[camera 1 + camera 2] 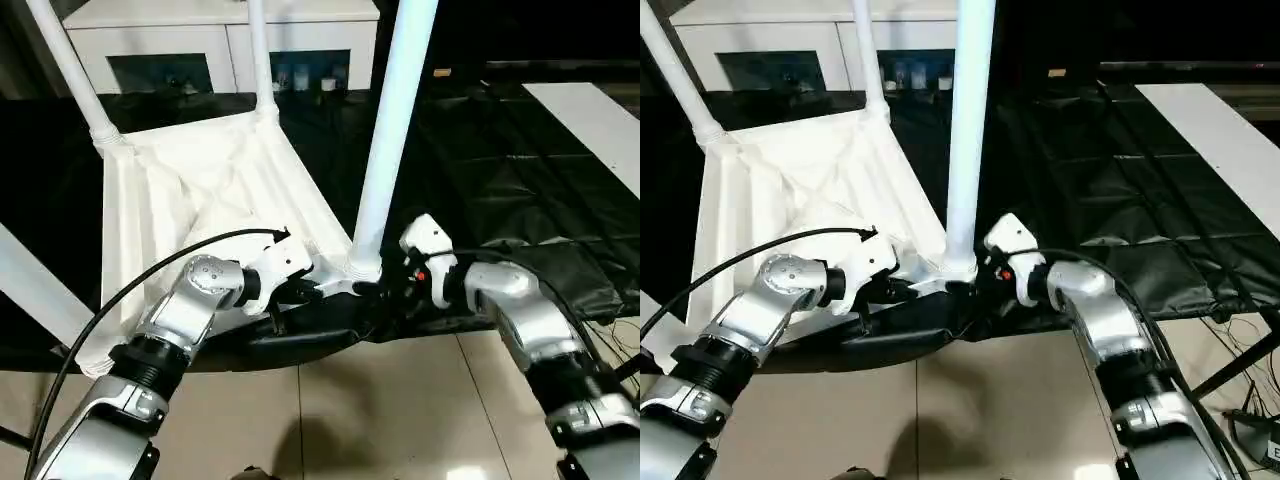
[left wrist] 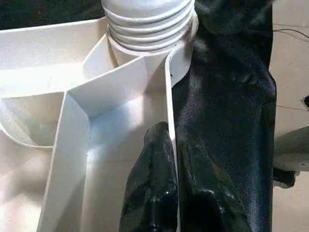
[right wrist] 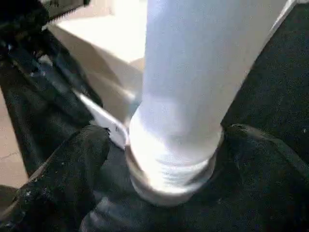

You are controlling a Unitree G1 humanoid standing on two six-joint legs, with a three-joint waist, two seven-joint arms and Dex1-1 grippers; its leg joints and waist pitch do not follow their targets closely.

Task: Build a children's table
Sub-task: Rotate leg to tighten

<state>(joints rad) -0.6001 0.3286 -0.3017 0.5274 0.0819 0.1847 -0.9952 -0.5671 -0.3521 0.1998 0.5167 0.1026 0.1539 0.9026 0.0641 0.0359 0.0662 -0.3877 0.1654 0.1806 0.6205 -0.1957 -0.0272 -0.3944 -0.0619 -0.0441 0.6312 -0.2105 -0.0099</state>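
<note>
Left eye view shows the white plastic rectangular table top (image 1: 200,190) lying upside down, ribbed underside up, on the large black-covered table (image 1: 520,180), with its near corner at the table's front edge. Four long white tapered round legs stand in corner sockets: two at the far corners, one at the near left corner and the near leg (image 1: 390,130) rising from the socket between the two arms. The left gripper (image 2: 169,193) is pinched shut on the thin rim of the top just beside that socket, one black finger on each side of the wall, steadying the piece. The right gripper (image 3: 164,159) has its black fingers spread wide around the base of the near leg, where the threaded collar meets the socket; whether they press on it I cannot tell. The step in hand looks like seating this leg. The next move likely calls for closing on the base again and turning it further while the left arm holds the top against rotation.
</note>
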